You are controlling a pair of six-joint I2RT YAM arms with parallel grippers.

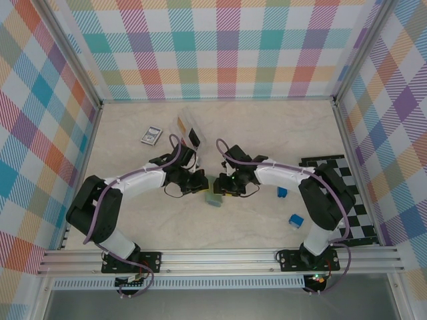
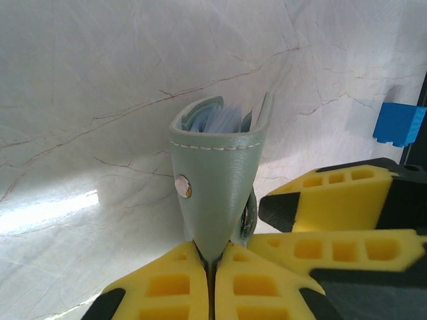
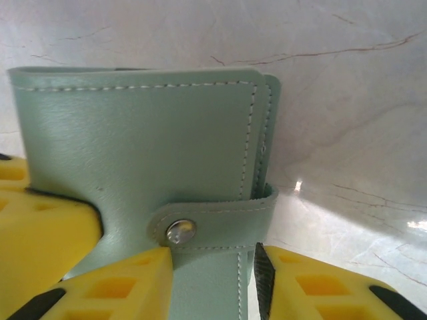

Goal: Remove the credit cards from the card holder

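Marble bench (image 1: 267,133), plaid walls. Left hand (image 2: 213,270) pinched tight on card holder (image 2: 213,193) edge, propping it upright mid-bench. Right hand (image 3: 213,273) stood parted astride fastened snap strap (image 3: 200,227), likely to unfasten. Blue block (image 2: 399,123) lay beyond.

In the overhead view, centre frame, the left hand (image 1: 203,189) and right hand (image 1: 223,189) cover most of the card holder (image 1: 214,199). In the left wrist view, pale blue pockets show at its open top, but whether credit cards sit in them cannot be told. In the right wrist view its strap lies in full view just above the tips of the yellow fingers (image 3: 120,283); whether they press it is unclear. A blue block (image 2: 399,124) is cut off at the left wrist view's right edge.
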